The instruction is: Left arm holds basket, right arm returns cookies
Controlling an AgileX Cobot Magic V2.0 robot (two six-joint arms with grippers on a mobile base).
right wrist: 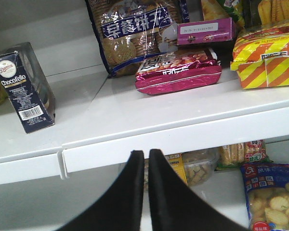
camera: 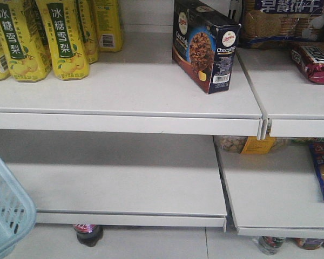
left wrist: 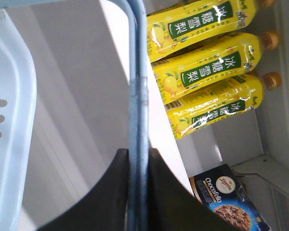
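Front view: white shelf [camera: 124, 91], cookies [camera: 205, 43].

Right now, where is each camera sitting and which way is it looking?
Front view: faces the white shelves head-on; no robot part shows, only the basket corner.
Left wrist view: looks along the left gripper, shut on the basket handle, toward yellow bottles.
Right wrist view: behind the right gripper, fingers together and empty, facing snack packets.
All three show the cookies standing on the shelf.

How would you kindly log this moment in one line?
left gripper: shut on basket handle | right gripper: shut, empty | cookies: on shelf
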